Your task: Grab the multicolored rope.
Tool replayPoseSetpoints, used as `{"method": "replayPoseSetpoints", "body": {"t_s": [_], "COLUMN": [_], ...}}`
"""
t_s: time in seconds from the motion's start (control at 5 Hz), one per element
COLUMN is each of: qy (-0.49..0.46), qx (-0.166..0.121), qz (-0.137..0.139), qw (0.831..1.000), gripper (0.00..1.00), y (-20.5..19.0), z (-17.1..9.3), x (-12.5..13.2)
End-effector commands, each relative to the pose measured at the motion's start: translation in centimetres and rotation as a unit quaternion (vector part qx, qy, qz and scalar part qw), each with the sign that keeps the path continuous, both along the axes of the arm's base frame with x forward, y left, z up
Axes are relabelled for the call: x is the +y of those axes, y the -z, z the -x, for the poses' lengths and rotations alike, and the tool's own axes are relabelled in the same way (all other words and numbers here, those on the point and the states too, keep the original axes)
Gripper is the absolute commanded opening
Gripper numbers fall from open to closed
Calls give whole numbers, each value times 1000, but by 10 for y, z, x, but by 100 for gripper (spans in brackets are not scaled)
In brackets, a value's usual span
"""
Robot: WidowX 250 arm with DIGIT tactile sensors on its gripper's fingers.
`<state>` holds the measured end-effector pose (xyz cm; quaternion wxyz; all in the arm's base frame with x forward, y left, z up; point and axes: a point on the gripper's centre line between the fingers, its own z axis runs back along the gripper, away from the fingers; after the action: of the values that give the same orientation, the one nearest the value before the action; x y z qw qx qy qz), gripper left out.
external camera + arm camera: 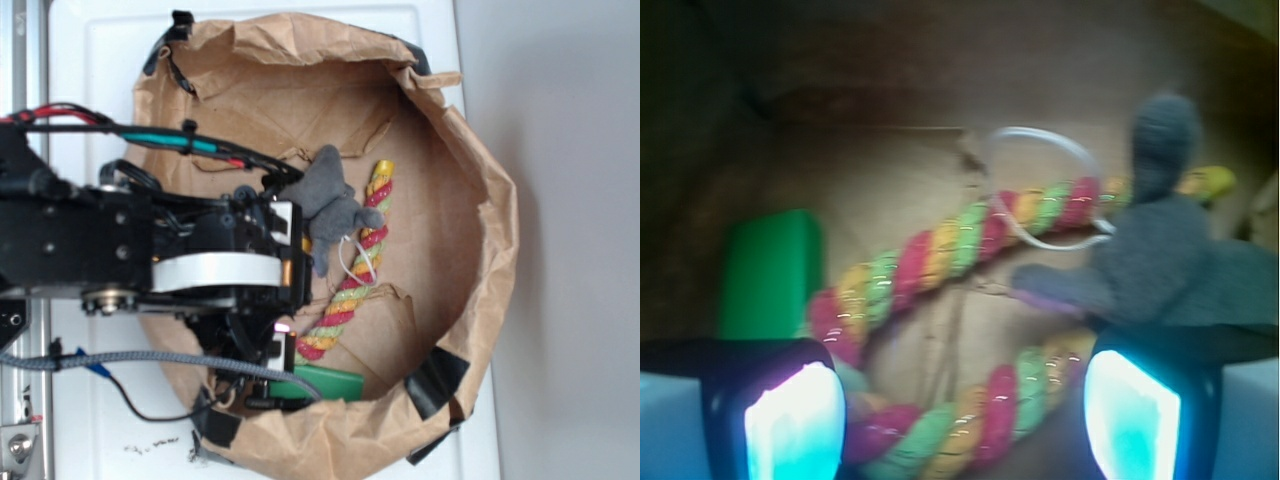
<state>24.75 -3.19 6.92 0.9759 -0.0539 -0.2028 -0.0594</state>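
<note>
Multicolored rope [940, 250] between open hand [962, 415] fingers.

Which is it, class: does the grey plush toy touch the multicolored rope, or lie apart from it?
Touching. In the wrist view the grey plush toy lies across the multicolored rope, covering part of it; the exterior view shows the same overlap.
</note>
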Motion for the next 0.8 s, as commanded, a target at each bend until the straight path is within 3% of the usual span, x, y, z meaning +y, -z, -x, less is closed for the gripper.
{"method": "replayPoseSetpoints", "body": {"t_s": [0.0,0.2,0.6], "qy": [-66,-149,-249], "qx": [26,53,70], "qz": [80,93,67], "qw": [994,983,964], "gripper": [100,100,100], "y": [-30,-27,-22], "z": [-20,-23,-30], "x": [0,4,3]}}
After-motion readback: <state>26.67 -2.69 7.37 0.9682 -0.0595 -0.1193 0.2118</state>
